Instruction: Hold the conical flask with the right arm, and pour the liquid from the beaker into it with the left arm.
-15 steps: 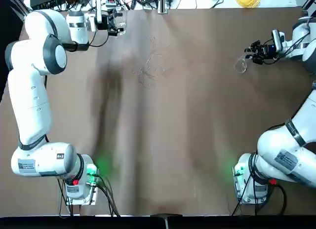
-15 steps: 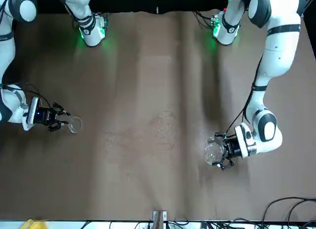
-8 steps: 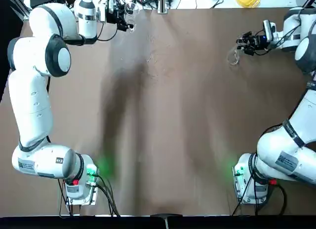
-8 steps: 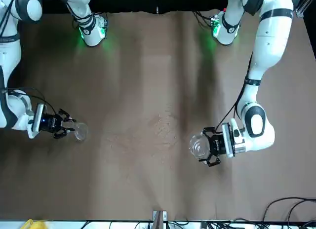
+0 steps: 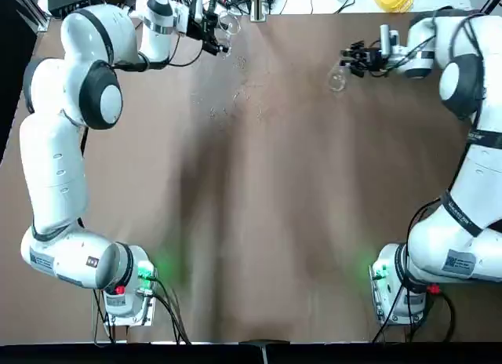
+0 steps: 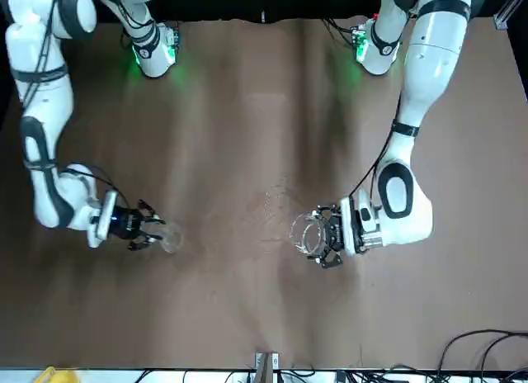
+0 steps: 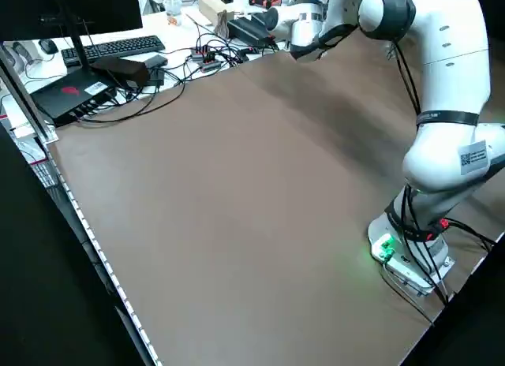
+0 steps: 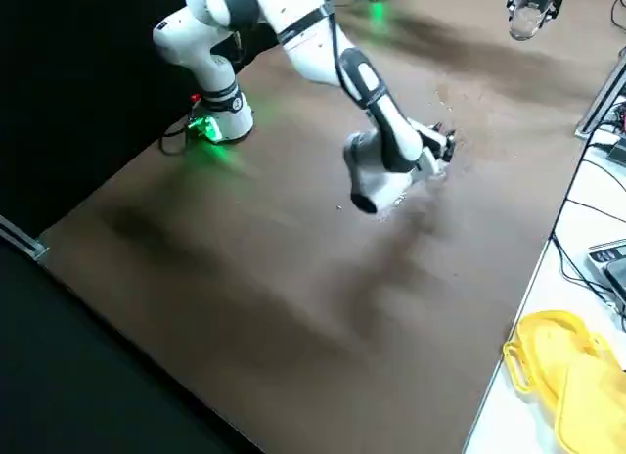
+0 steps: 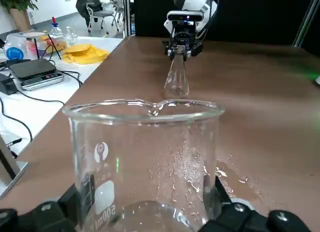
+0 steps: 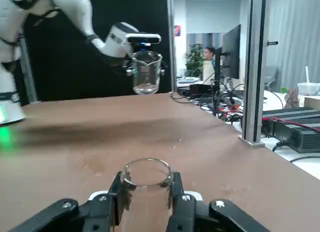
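the right gripper [image 10: 145, 202] pinched the neck of the flask [image 10: 145, 184], one black finger on each side of the glass, near the far edge of the table [image 5: 259, 223] on the robot's right. in the front view the flask [image 6: 170, 238] stuck out sideways from the right gripper [image 6: 148, 228]; whether its base touched the table could not be told from there. the left gripper [image 9: 145, 217] clamped the beaker [image 9: 145, 162] low on its wall, upright, spout facing the flask [image 9: 176, 77]. in the right wrist view the beaker [image 10: 146, 72] hung above the table, held by the left gripper [image 10: 131, 62]. beaker [image 5: 227, 24] and flask [image 5: 338, 79] were well apart in the top view, both toward the far edge. a little clear liquid seemed to lie in the beaker's bottom, droplets on its inner wall. small wet spots marked the table between the two vessels.
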Robot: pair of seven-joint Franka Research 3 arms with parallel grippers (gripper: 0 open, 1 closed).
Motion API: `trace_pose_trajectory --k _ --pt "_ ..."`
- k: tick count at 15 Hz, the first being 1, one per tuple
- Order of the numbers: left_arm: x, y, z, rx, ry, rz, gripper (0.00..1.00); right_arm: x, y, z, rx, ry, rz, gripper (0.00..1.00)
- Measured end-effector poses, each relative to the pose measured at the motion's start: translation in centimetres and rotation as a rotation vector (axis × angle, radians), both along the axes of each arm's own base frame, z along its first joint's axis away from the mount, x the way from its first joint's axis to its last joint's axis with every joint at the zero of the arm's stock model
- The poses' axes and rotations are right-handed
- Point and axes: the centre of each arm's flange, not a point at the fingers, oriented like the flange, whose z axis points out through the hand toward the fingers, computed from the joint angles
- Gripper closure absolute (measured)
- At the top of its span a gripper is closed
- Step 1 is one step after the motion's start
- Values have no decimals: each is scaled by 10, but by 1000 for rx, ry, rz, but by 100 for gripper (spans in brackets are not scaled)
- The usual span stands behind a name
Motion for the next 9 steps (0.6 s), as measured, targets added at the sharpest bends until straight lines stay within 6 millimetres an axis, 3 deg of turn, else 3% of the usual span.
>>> trace_pose_trajectory --k 1,2,3,6,9 --pt "-2 -8 0 9 -5 -3 3 1 27 -3 11 8 -22 61" --pt "-7 -24 -1 25 -16 -9 3 1 85 -1 34 17 -45 61" --pt "-9 -32 -1 34 -19 -7 3 1 112 1 41 18 -51 61" --pt "-16 -51 -1 67 -1 -3 3 -4 185 11 50 17 -92 61" --pt "-21 -63 -1 123 19 -7 3 -15 245 14 34 7 -153 61"
